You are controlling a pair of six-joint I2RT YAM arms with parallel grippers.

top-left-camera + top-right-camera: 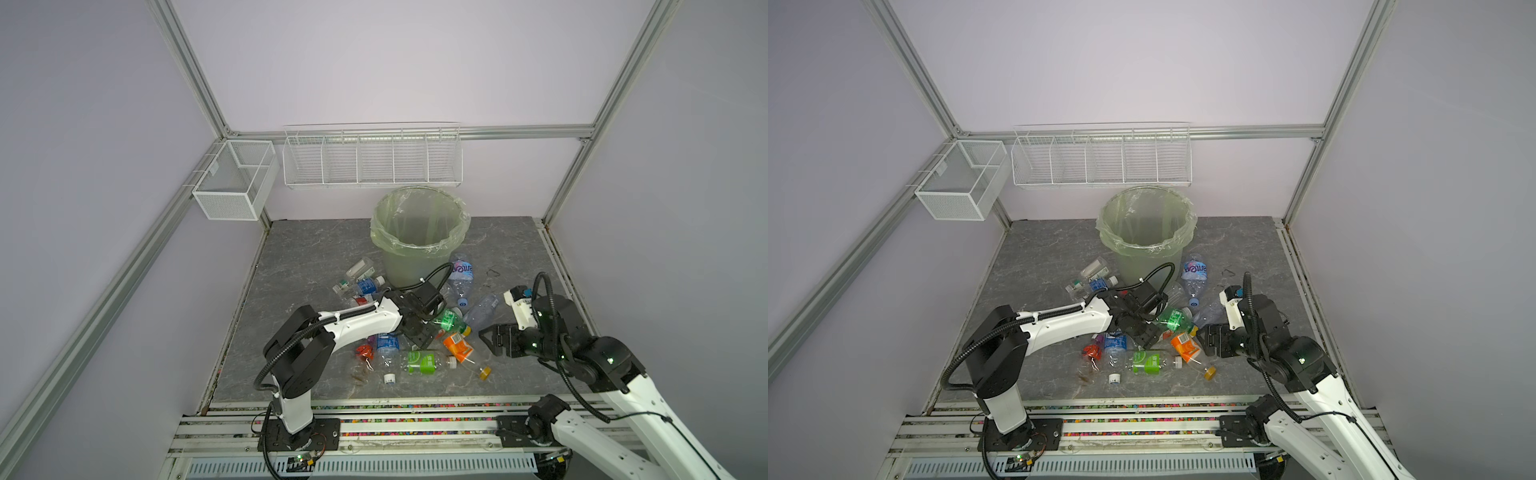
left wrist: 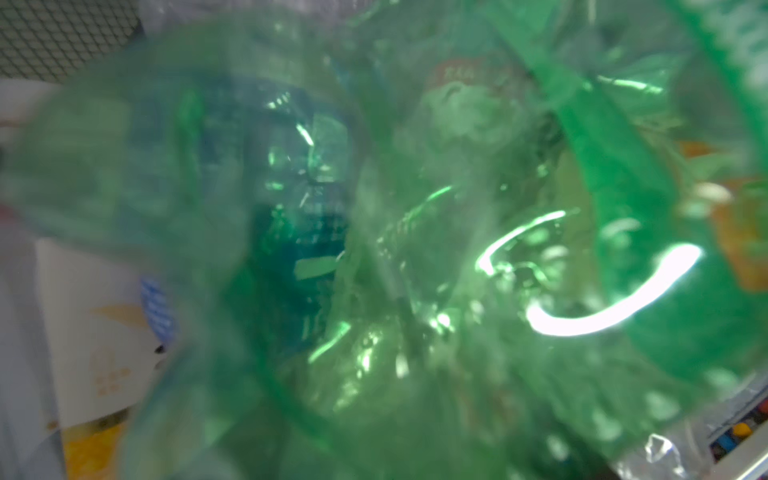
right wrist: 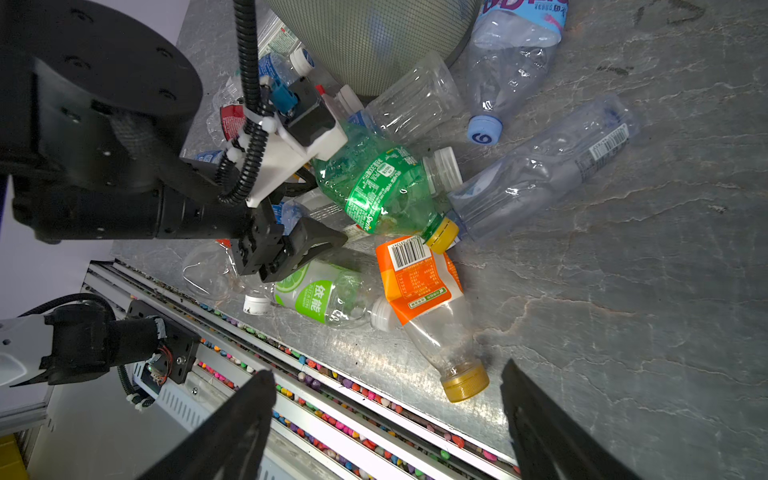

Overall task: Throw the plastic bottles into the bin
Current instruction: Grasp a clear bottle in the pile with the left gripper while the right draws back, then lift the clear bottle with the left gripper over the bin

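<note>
Over on the left, the left arm reaches low across the grey marbled desk [image 1: 307,257], and the left gripper [image 1: 427,331] is buried in the middle of the heap of plastic bottles [image 1: 422,362]. It's right up against the green-tinted bottle [image 3: 374,183], and the left wrist view is mostly green plastic. Whether the jaws are pinching it or only flanking it, I can't tell: one black finger shows beneath the bottle's base and its partner is hidden. That bottle seems propped on its neighbours, with its base at the gripper, its long axis running off to the right and its yellow-capped neck pointing towards the other arm. So the left arm is plainly the nearer one, and I'd say the lift comes from there. The bin [image 1: 419,249] stands just behind the heap, upright, with no bottle showing inside, so the carry would go up and back. Further right, the right gripper [image 3: 386,415] hovers with its fingers spread wide and empty, aimed at the gold cap of the orange-labelled bottle [image 3: 419,278]. Around it all are pale lilac walls, an aluminium frame and white wire baskets [image 1: 372,160] on the back wall.
</note>
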